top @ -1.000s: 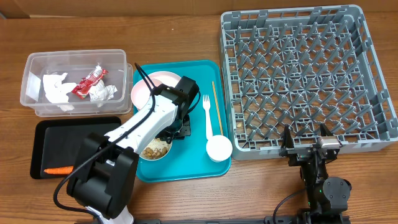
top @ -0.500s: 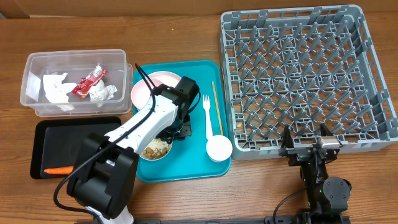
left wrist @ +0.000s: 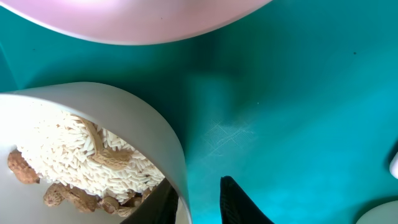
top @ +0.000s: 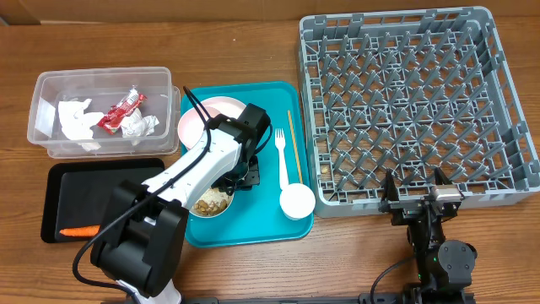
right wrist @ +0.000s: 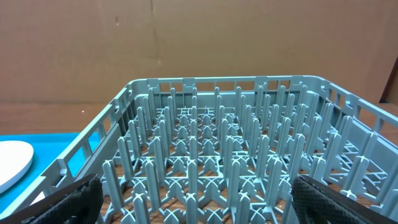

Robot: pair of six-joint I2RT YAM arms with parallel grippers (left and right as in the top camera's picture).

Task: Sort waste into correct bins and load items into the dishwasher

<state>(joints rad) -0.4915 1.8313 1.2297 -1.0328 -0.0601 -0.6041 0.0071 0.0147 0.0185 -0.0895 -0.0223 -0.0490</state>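
Observation:
A white bowl (top: 211, 203) (left wrist: 93, 118) of rice and beige food bits stands on the teal tray (top: 253, 232). My left gripper (top: 239, 179) (left wrist: 196, 188) straddles its right rim. One finger is inside against the wall. The other stands outside with a strip of teal showing between it and the rim, so the gripper is narrowly open. The pink plate (top: 201, 118) (left wrist: 137, 18) lies just beyond. A white fork (top: 281, 152), a chopstick (top: 292, 139) and a small white cup (top: 297, 200) lie right of the bowl. My right gripper (top: 419, 196) (right wrist: 208, 202) is wide open at the grey dish rack's (top: 405, 110) (right wrist: 217, 149) near wall.
The clear tub (top: 46, 84) at the left holds white napkins (top: 76, 118) and a red wrapper (top: 121, 110). Below it the black tray (top: 110, 173) carries an orange carrot (top: 80, 230). Bare wooden table lies along the front edge.

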